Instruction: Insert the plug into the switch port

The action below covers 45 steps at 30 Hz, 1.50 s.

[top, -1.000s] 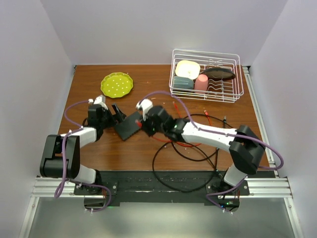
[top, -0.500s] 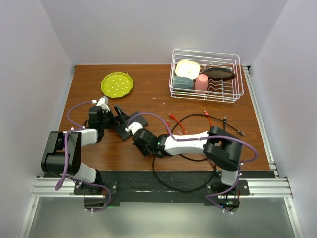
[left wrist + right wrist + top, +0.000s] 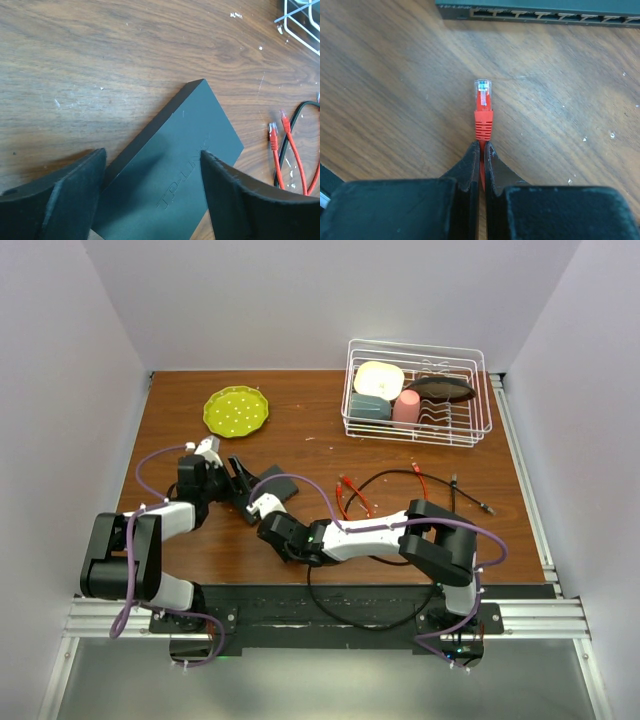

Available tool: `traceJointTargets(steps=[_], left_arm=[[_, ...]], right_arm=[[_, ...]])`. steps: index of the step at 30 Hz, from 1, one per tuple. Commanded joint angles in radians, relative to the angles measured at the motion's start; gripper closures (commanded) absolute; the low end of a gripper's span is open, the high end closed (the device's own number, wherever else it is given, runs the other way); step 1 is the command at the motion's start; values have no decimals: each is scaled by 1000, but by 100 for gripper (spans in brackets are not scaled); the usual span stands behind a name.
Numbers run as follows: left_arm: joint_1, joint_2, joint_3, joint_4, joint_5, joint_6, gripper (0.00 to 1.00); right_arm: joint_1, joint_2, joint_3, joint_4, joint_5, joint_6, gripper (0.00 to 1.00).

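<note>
The switch is a flat black box (image 3: 185,165); in the top view it (image 3: 287,483) is partly under my right arm. Its row of ports (image 3: 540,14) lines the top edge of the right wrist view. My right gripper (image 3: 481,145) is shut on a red cable just behind its plug (image 3: 483,107). The plug points at the ports from a short way off, above bare wood. My left gripper (image 3: 152,152) straddles the near end of the box, one finger close by each side. I cannot tell whether they touch it.
Two loose red plugs (image 3: 277,131) on red cables and a black cable loop (image 3: 350,590) lie right of the box. A yellow-green plate (image 3: 236,410) sits far left. A white dish rack (image 3: 417,430) with dishes stands at the far right.
My right arm swung down and left to the near side of the box, and the plug now faces the port row. The left jaws narrowed around the box.
</note>
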Motion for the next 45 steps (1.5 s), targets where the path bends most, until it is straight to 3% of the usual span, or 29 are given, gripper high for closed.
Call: traceJointTargets(steps=[1, 6, 14, 45], left_arm=[[4, -47, -29, 10, 35, 12, 29], [4, -62, -44, 41, 56, 6, 44], [4, -56, -15, -8, 22, 23, 30], [4, -18, 16, -30, 64, 69, 30]], right_arm=[[6, 3, 23, -19, 51, 38, 100], [6, 1, 31, -18, 51, 36, 100], [9, -6, 29, -23, 63, 32, 100], [10, 116, 196, -71, 134, 49, 100]])
